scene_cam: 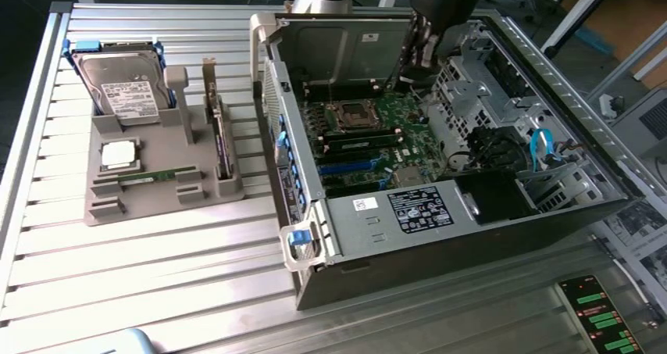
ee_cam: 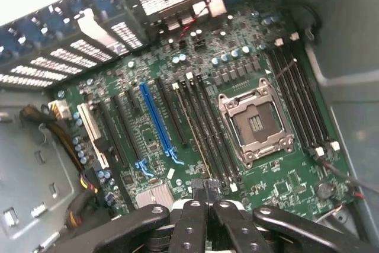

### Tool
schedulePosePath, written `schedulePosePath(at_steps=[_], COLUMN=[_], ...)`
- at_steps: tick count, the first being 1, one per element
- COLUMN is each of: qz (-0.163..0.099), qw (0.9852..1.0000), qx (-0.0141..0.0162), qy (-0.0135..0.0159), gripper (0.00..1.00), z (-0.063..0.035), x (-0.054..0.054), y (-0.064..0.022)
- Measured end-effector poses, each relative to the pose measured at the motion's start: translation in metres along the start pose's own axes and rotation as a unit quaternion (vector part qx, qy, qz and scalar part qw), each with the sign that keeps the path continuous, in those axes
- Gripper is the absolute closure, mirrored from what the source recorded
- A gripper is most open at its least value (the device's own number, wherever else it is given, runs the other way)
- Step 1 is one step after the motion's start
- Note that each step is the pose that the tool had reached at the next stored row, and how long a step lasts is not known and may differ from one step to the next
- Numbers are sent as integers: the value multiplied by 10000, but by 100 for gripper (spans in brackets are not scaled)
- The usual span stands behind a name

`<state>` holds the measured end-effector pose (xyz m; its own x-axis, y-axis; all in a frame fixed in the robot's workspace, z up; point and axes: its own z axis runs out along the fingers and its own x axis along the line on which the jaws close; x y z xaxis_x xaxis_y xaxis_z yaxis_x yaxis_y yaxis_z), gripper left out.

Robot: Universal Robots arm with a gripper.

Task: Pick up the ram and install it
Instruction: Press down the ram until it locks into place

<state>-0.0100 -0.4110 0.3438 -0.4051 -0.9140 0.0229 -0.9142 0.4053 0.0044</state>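
Arm (scene_cam: 443, 10) is poised over the open case (scene_cam: 583, 135), gripper (ee_cam: 204, 191) closed on nothing above the motherboard (ee_cam: 148, 128); ram (scene_cam: 156, 174) is lying well apart in the tray (scene_cam: 125, 209).

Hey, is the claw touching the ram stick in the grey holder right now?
Apart. The exterior view shows the ram lying in the grey holder, while the claw hangs over the open computer case, well clear of it.

Green motherboard (ee_cam: 195, 128), blue slot (ee_cam: 155, 119), grey holder (scene_cam: 156, 174), green ram (scene_cam: 156, 175).
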Motion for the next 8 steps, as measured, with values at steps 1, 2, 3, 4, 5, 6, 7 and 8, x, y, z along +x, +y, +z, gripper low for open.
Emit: schedulePosePath(at_steps=[1,2,3,4,5,6,7,8], qz=[86,161,249,318,403,484,558,654], qw=[10000,9999,9997,9995,9992,9988,9984,9979], qx=[-2,-4,-6,-7,-9,-11,-13,-15], qy=[0,-1,-1,-1,-2,-2,-2,-3], gripper=[90,90,90,90,90,90,90,90], z=[0,0,0,0,0,0,0,0], x=[0,0,0,0,0,0,0,0], y=[0,0,0,0,0,0,0,0])
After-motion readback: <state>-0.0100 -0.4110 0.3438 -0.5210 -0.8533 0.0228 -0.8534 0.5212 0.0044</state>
